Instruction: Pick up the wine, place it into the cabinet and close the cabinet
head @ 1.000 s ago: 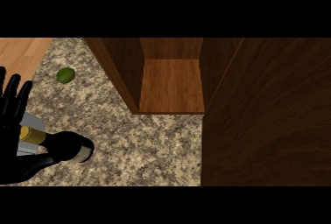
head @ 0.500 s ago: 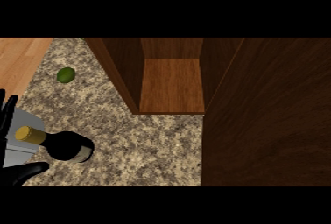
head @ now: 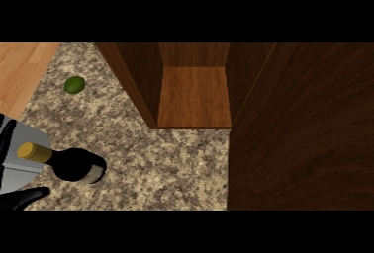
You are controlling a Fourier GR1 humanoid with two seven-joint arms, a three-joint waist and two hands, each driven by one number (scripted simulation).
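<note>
at nine o'clock a grey forearm (head: pixel 15 158) sits behind the upright wine (head: pixel 73 164) on the speckled desk (head: pixel 161 158); one black hand (head: pixel 25 196) shows at seven o'clock, its fingers impossible to read. a lime (head: pixel 74 84) lies at eleven. the open cabinet (head: pixel 194 96) waits at twelve, ready for the bottle.

- Single view, head cam, looking steeply down onto the counter (head: pixel 168 163).
- Speckled counter top fills centre and lower left of frame; open cabinet (head: pixel 194 94) at upper centre, seen from above and in front.
- Dark cabinet door (head: pixel 306 128) takes the whole right side, close to the lens.
- Black hand enters at lower left edge.
</note>
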